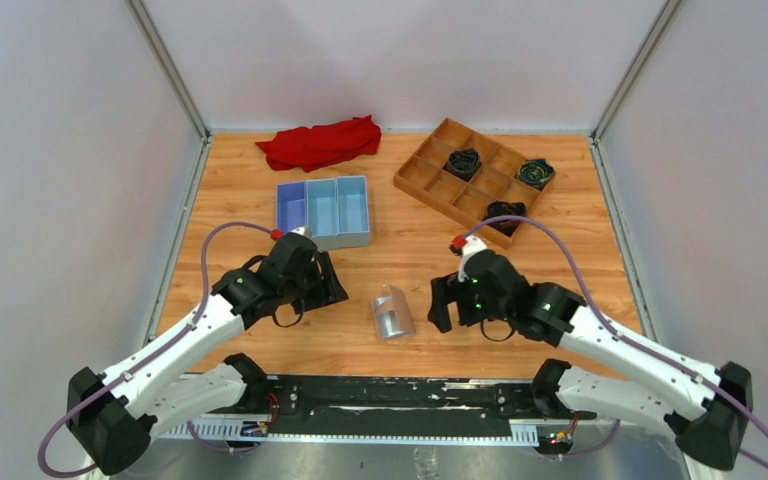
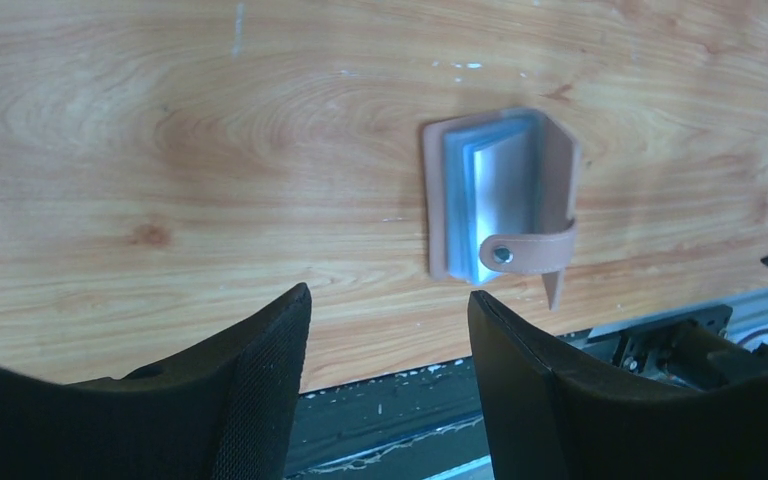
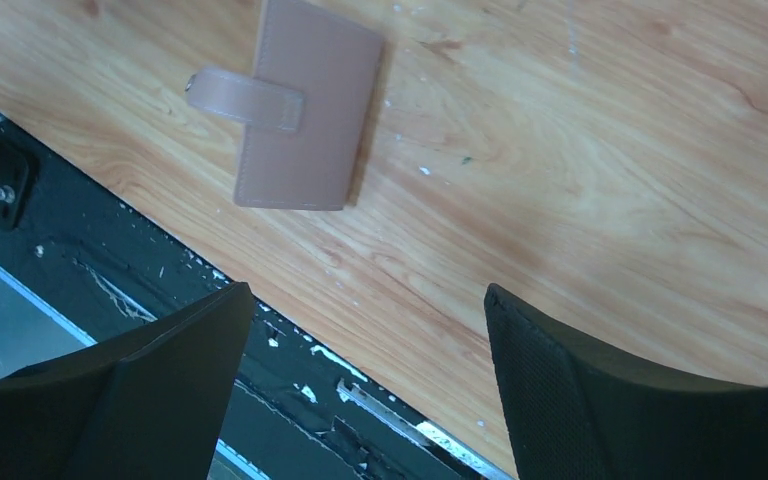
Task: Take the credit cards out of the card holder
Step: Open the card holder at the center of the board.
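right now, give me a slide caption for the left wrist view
Left wrist: card holder, strap across its mouth, lying on the table ahead of the open jaws

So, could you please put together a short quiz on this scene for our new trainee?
1. True or false: the left fingers stand open.
2. The card holder lies: A in the blue tray; B on the table; C between the left fingers.
3. How many compartments does the blue tray have?
Key: 1 true; 2 B; 3 three.
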`<state>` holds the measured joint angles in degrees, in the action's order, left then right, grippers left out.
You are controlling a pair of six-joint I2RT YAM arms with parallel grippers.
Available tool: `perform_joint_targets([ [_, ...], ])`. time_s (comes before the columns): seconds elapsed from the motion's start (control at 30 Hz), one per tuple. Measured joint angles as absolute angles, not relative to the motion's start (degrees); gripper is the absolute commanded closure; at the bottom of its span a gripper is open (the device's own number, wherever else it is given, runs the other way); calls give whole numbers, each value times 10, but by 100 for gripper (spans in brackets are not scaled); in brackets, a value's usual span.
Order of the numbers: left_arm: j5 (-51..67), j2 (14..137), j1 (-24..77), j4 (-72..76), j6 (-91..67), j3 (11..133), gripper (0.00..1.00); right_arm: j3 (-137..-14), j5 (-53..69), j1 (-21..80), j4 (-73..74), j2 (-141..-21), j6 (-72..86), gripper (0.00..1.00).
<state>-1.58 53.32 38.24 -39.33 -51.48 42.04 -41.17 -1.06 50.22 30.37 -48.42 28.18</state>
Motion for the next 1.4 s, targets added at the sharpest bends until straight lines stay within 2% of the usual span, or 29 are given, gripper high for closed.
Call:
perform_joint_targets([
  [0.2, -10, 540, 361, -396, -533, 404, 37, -496, -77, 618, 295, -624, 290, 10],
  [0.53, -18, 539, 361, -396, -569, 397, 36, -575, -123, 656, 274, -806, 296, 10],
  [0.77, -20, 539, 361, -396, -571, 395, 37, -579, -146, 651, 275, -875, 302, 29],
  [0.97, -21, 550, 361, -391, -548, 396, 39, -515, -144, 596, 266, -800, 325, 33],
  [1.17, 8, 617, 371, -363, -507, 417, 41, -376, -96, 515, 216, -668, 383, 38],
  [1.4, 61, 692, 417, -260, -519, 417, 42, -294, -68, 441, 200, -636, 419, 36],
])
